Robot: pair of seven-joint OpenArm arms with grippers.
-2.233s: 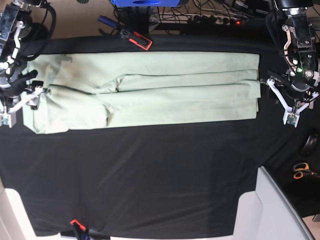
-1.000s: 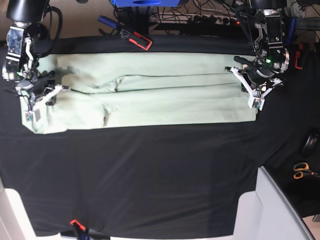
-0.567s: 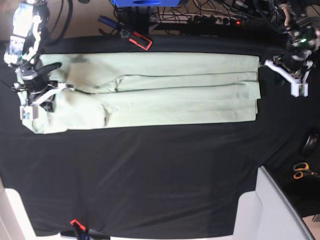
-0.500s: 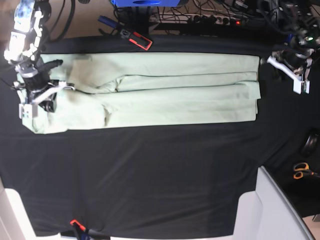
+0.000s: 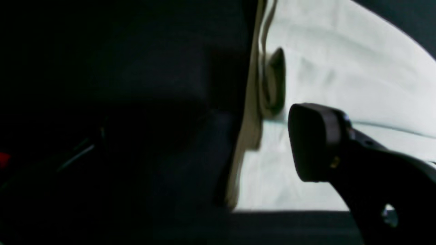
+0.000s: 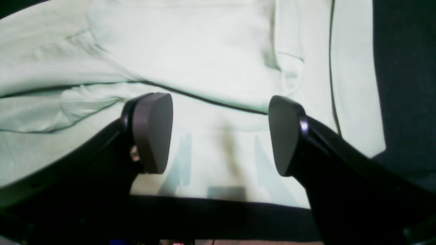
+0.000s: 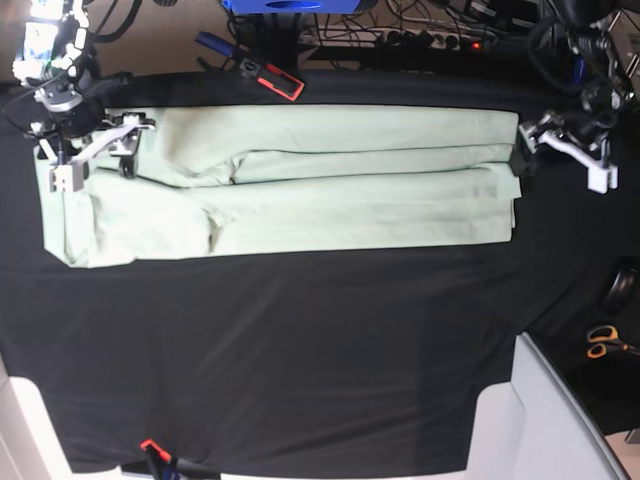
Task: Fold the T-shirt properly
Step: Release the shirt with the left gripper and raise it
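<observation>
The right gripper is held spread above the T-shirt, gripping nothing; the left gripper is spread just beside its far edge. The shirt is laid lengthwise-folded on the black cloth; crosswise folds are judged still to be made.

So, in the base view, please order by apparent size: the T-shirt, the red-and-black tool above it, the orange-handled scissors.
1. T-shirt, by far the largest.
2. Red-and-black tool.
3. Orange-handled scissors, which look about alike in size to the tool, so that order is unsure.
</observation>
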